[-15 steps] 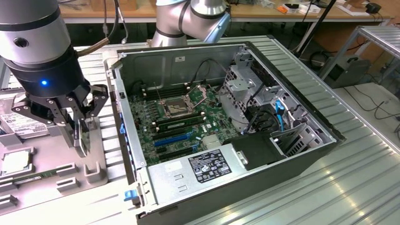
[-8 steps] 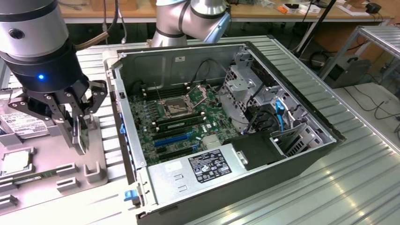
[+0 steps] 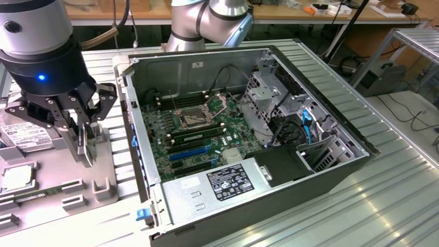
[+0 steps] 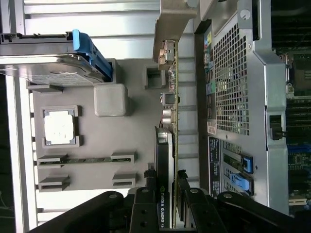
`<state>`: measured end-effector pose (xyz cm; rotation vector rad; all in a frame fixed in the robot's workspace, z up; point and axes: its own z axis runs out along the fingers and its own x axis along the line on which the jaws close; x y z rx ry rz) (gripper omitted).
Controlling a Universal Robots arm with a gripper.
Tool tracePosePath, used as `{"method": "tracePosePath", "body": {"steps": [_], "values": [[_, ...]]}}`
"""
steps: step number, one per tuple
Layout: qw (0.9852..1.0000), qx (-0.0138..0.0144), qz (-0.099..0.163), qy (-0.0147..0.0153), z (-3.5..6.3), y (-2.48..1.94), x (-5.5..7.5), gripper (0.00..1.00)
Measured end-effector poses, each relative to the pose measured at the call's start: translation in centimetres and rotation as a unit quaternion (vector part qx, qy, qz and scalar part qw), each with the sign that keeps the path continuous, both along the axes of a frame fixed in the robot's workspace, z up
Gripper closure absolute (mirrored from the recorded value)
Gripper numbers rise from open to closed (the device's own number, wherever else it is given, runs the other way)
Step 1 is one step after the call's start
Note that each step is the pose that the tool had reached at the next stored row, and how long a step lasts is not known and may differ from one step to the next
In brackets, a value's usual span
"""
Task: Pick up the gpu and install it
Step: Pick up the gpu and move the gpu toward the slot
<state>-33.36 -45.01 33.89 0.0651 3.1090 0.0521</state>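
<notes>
One gripper, one gpu, one hard drive, one processor chip, one memory stick and one open computer case are in view.

The fingers are clamped on the gpu, one on each flat face. The card stands on edge between them and runs on past the fingertips over the grey tray; whether its far edge touches the tray I cannot tell.

It is a slim black card. The cooler face carries an NVIDIA QUADRO label right at the fingertips, a thin circuit board backs it, and a silver bracket closes the end farthest from the fingers.

The drive, chip and memory stick lie on the tray off to one side of the fingers. The case, with its motherboard exposed, lies on the opposite side.
</notes>
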Motion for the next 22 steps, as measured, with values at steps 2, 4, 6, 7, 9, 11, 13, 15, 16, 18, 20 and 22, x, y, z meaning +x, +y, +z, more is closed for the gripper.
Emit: {"method": "tracePosePath", "body": {"steps": [2,4,6,7,9,11,13,15,16,18,20,22], "values": [[1.0000,0.0000,0.000,-0.0001,0.20,0.00,0.0,0.73],[1.0000,0.0000,0.000,-0.0001,0.45,0.00,0.0,0.73],[1.0000,0.0000,0.000,0.0000,0.79,0.00,0.0,0.73],[1.0000,0.0000,0.000,0.0000,0.89,0.00,0.0,0.73],[1.0000,0.0000,0.000,0.0000,1.31,0.00,0.0,0.73],[1.0000,0.0000,0.000,-0.0001,1.50,0.00,0.0,0.73],[1.0000,0.0001,0.000,-0.0001,1.70,0.00,0.0,0.73],[1.0000,0.0001,0.000,-0.0001,1.89,0.00,0.0,0.73],[1.0000,0.0000,0.000,0.0000,1.95,0.00,0.0,0.73],[1.0000,0.0001,0.000,-0.0001,2.05,0.00,0.0,0.73],[1.0000,0.0000,0.000,0.0000,2.15,0.00,0.0,0.73],[1.0000,0.0000,0.000,-0.0001,2.30,0.00,0.0,0.73]]}}
